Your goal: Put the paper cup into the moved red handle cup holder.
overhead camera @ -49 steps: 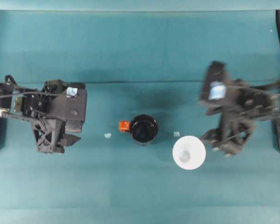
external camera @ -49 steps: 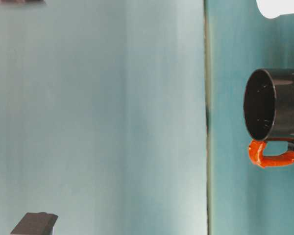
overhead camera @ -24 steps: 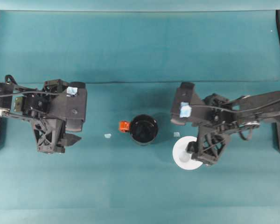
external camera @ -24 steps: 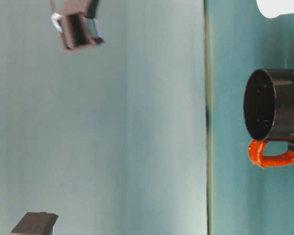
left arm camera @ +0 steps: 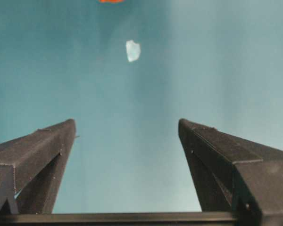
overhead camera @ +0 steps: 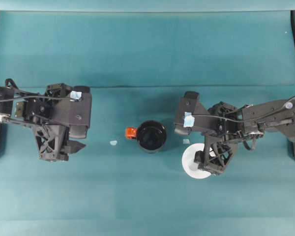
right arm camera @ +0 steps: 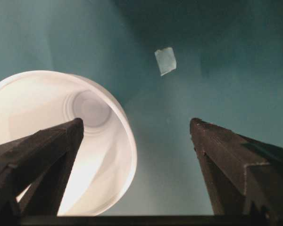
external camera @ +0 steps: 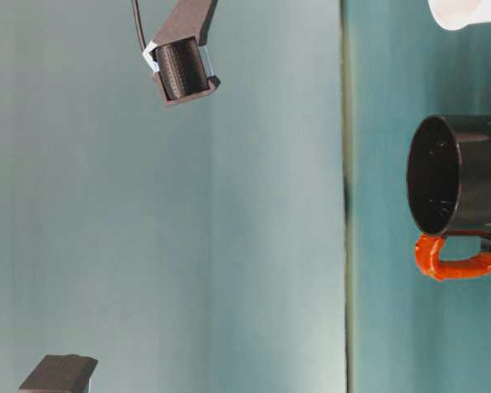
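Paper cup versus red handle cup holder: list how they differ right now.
The paper cup is white; the red handle cup holder is glossy black. The holder has an orange-red handle at its side; the paper cup has none. The right gripper hangs open over the paper cup; nothing is above the holder. Both stand upright, mouths up, empty, on the table.

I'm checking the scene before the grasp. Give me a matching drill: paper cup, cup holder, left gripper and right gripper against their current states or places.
Things:
1. paper cup
2. red handle cup holder
3. left gripper
4. right gripper

States:
A. open over bare table, away from both cups
B. empty, handle pointing toward the left arm
C. upright, partly under an arm
D. open, one finger over a white rim

Pairs: 1-C, 2-B, 3-A, 4-D
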Controlling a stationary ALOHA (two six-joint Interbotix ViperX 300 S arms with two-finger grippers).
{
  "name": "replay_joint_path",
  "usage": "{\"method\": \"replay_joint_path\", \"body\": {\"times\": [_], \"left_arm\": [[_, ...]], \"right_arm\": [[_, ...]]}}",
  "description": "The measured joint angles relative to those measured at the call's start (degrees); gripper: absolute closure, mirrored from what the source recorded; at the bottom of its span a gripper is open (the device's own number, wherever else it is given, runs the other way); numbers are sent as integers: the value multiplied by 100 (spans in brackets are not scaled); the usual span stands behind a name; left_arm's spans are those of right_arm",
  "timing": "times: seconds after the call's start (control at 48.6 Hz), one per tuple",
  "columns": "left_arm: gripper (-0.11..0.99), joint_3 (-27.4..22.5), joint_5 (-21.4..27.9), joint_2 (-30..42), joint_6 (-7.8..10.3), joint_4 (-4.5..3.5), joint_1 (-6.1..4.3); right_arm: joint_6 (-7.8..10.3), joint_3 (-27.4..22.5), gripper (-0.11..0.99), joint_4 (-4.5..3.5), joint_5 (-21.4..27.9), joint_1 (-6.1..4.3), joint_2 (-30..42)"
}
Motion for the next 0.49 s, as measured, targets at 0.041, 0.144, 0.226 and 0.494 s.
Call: {"method": "replay_joint_path", "body": {"times": [0.041, 0.144, 0.226, 0.494], "left_arm": [[-6, 0, 0, 9, 0, 0, 0], [-6, 0, -9, 9, 0, 9, 0], [-6, 0, -18, 9, 0, 9, 0], [-6, 0, -132, 9, 0, 9, 0]], "right_arm": [[9, -9, -3, 0, 0, -9, -9], [0, 0, -1, 0, 0, -9, 0], [0, -9, 6, 0, 0, -9, 0], [9, -9, 63, 9, 18, -44, 0]]}}
